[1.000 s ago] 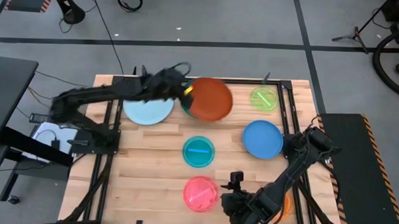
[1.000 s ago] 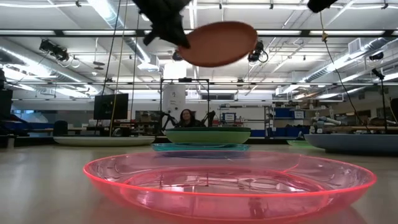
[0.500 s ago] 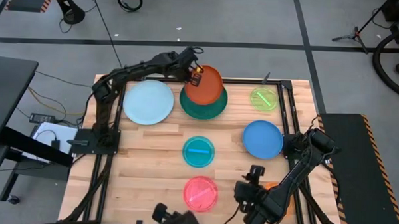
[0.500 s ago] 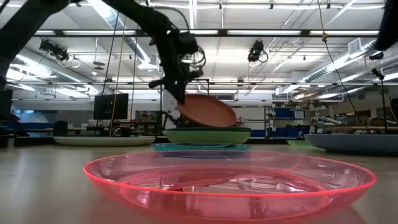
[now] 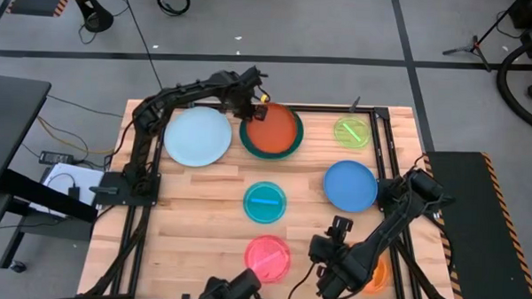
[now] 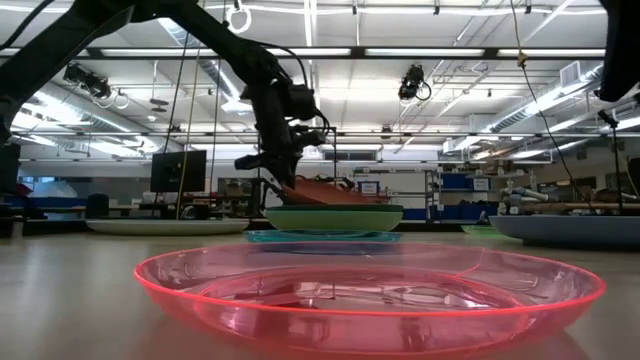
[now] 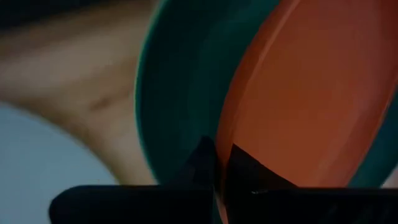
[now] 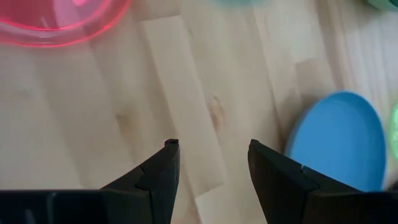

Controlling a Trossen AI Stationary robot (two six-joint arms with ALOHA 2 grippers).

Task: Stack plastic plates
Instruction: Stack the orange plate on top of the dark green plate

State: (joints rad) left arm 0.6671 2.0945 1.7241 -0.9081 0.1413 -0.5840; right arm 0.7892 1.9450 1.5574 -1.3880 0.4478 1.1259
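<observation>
Your left end effector (image 5: 257,99) sits at the far edge of the surface, fingers clamped on the rim of the red-orange plate (image 5: 272,129). In the left wrist view that rim runs straight between the two dark fingers (image 7: 205,163). The plate lies inside the larger dark green plate (image 5: 246,138), tilted slightly, with the gripped edge raised in the low view.

Your right end effector (image 8: 210,163) hangs over bare wood near the front of the surface, fingers apart and holding nothing.

Other plates, all apart from one another:
- light blue plate (image 5: 197,136), large, just beside the dark green one.
- lime plate (image 5: 352,132), small, translucent, far right corner.
- blue plate (image 5: 350,185), opaque, right side.
- teal plate (image 5: 265,203), translucent, centre.
- pink plate (image 5: 268,258), translucent, front; it fills the low view's foreground.
- orange plate (image 5: 379,276), mostly hidden under the right arm.

No readable writing anywhere.

The surface (image 5: 197,209) is pale wood planks in a black frame. Beyond it you have a grey floor and, in the low view, a workshop with ceiling strip lights and shelving.
</observation>
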